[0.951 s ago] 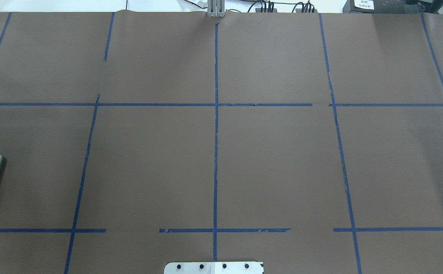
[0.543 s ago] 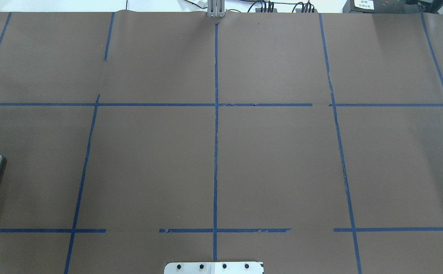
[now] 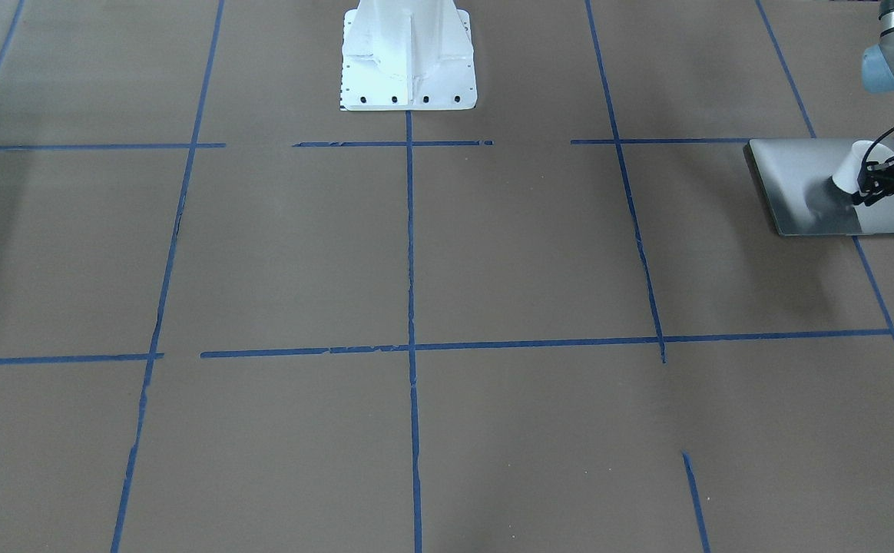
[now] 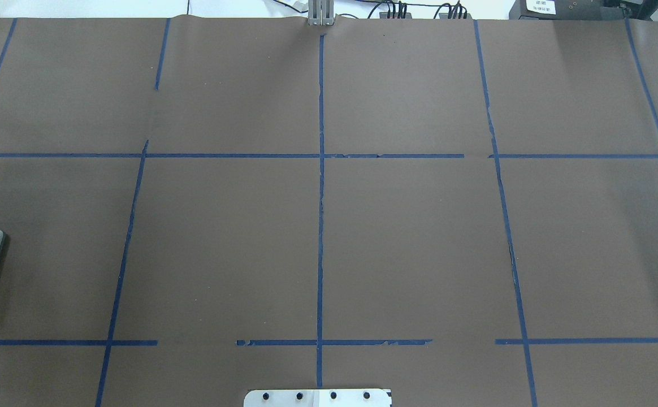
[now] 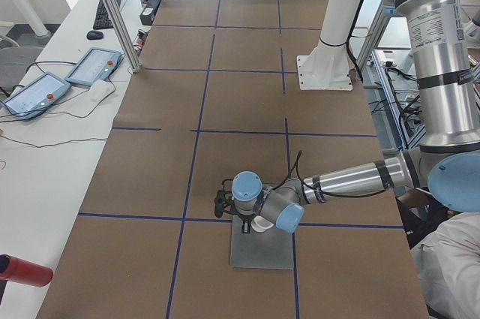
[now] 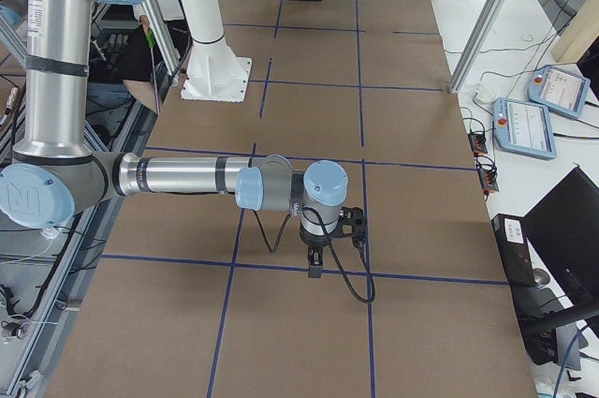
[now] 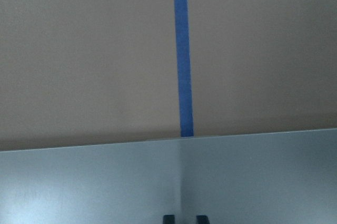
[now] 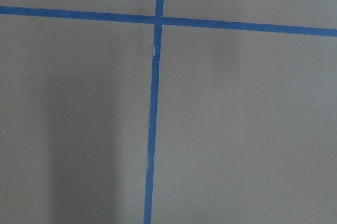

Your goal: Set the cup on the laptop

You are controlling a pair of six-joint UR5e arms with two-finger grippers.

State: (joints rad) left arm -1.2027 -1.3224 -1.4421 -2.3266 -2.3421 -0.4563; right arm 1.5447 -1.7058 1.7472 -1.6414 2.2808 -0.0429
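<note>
Since the cup [image 3: 852, 165] hangs in the left gripper [image 3: 865, 187] over the laptop [image 3: 793, 180], what I care about from here is the vertical line between cup base and lid. In the front view the cup lies on the desk-centre side of the gripper, wide rim up and narrow base down. It looks close to upright, as far as that slanted view lets me judge. Its base falls well inside the lid, about midway along it, with a soft shadow on the metal just beside it. Whether the base touches the lid or hangs just above it I cannot tell from any view. The gripper looks pinched on the cup's wall. The wrist view shows the two fingertips [image 7: 168, 218] near each other at the bottom edge, with the lid filling the lower part. Beyond the lid's edge are bare desk [image 7: 79, 50] and a strip of tape [image 7: 181, 50], and the cup itself is out of that view. I judge the coming move as straight down, if at all, then a release. A sideways nudge would only carry the cup toward an edge. The left arm is the one on the job. The right gripper [image 6: 315, 265] hangs over the desk well apart from the laptop, and since only the side view shows it, I cannot tell whether it is spread or closed.
</note>
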